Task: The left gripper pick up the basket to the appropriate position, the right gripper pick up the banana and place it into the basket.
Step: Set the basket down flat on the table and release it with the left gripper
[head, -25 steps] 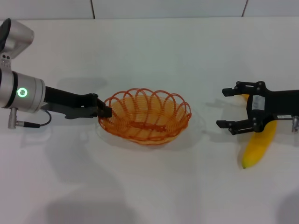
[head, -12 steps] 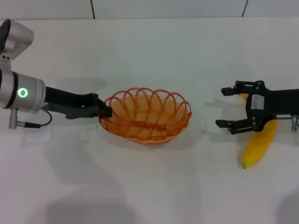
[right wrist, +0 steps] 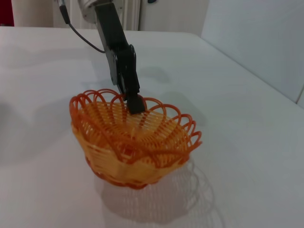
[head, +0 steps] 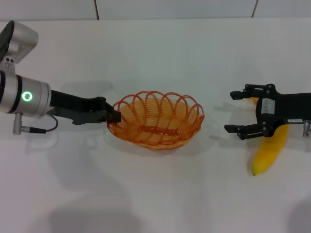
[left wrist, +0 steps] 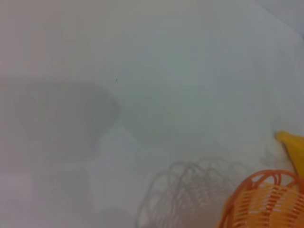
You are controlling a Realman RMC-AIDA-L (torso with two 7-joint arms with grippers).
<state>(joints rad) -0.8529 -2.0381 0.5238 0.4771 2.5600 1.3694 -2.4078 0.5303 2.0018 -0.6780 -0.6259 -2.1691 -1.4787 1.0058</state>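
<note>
Orange wire basket (head: pixel 156 121) with looped rim, empty, raised just off white bench (head: pixel 160 194) near centre, clamped at one edge by black left hand (head: pixel 112 114). Long yellow banana (head: pixel 268 149) lying on bench beneath black right hand (head: pixel 235 112), fingers apart, nothing gripped. Risk judged: single-edge pinch letting basket tilt or slip free.

White table (head: pixel 160 194), tiled wall (head: pixel 175 8)
</note>
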